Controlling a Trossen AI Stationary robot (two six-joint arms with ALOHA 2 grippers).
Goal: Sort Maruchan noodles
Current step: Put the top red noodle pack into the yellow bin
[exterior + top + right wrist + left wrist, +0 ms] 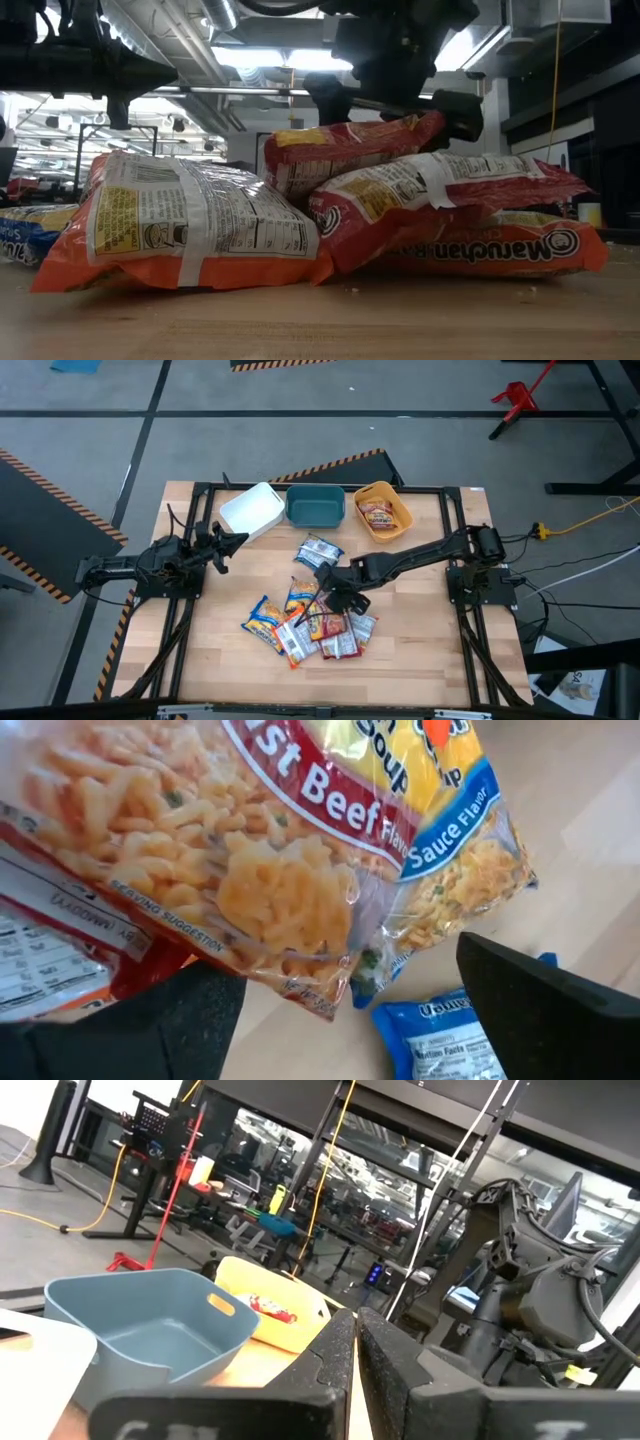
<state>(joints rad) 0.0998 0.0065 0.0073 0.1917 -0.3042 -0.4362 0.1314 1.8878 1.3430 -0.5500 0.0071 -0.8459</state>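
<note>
Hovering over the heap of flat plastic Maruchan noodle packets point(305, 622) at the middle of the wooden table point(420, 670), my right gripper point(335, 598) has its dark fingers point(545, 1010) spread wide with nothing between them; a red-banded beef packet point(200, 850) lies just under it. One red-maroon packet point(378, 516) sits in the orange plastic bin point(397, 500), beside the teal bin point(315, 507) and white bin point(252, 510). My left gripper point(232, 541) waits near the white bin, fingers point(330, 1370) pressed together
</note>
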